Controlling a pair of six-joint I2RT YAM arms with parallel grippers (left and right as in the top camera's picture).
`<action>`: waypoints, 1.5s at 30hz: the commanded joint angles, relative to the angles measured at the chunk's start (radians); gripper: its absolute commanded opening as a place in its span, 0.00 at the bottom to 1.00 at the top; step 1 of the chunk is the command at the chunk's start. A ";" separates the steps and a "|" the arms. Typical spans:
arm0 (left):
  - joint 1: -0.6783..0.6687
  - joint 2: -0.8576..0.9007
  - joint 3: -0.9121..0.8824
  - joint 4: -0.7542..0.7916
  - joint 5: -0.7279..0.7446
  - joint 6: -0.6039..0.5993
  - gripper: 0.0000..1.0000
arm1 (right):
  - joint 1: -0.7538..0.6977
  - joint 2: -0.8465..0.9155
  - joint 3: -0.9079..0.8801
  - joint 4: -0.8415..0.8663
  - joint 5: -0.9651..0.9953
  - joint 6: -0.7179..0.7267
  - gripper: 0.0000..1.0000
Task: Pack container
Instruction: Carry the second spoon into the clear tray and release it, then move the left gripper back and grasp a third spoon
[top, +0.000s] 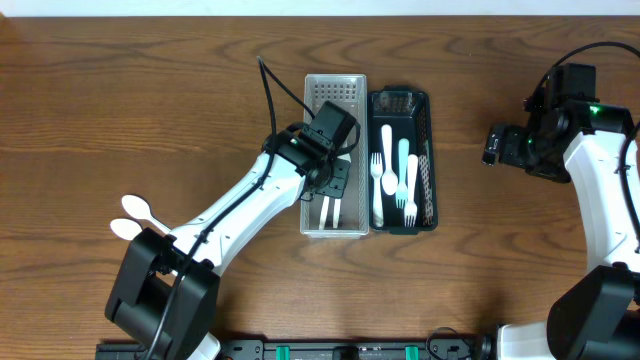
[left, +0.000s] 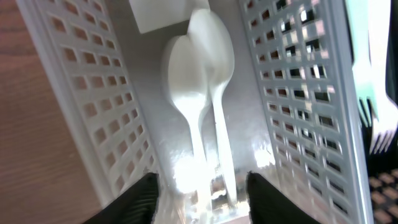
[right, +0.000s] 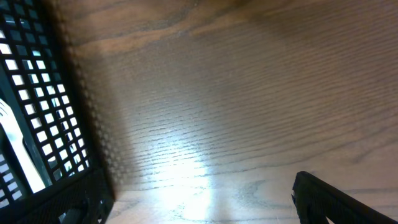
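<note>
Two white spoons (left: 189, 74) lie side by side on the floor of the white perforated container (left: 87, 93). My left gripper (left: 202, 180) hangs open over their handles, a black finger (left: 143, 193) on each side, neither touching them. From overhead, the left gripper (top: 336, 182) is above the white container (top: 335, 92), with the spoon handles (top: 332, 212) showing below it. The black container (top: 400, 97) beside it holds white forks and spoons (top: 395, 175). My right gripper (top: 492, 145) is open over bare table to the right; both fingers show, with nothing between the jaws.
Two more white spoons (top: 135, 215) lie on the wooden table at the left, near the left arm's base. The black container's mesh wall (right: 43, 112) stands just left of the right gripper. A black cable (top: 272, 85) arcs above the left wrist.
</note>
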 joint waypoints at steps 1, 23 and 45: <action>0.003 -0.012 0.128 -0.061 -0.013 0.055 0.53 | 0.002 -0.003 -0.002 -0.002 -0.006 -0.011 0.99; 0.761 -0.438 0.202 -0.506 -0.245 -0.435 1.00 | 0.002 -0.003 -0.003 -0.007 -0.006 -0.078 0.99; 0.985 -0.168 -0.290 -0.044 -0.051 -0.359 0.98 | 0.002 -0.003 -0.003 -0.041 -0.006 -0.078 0.99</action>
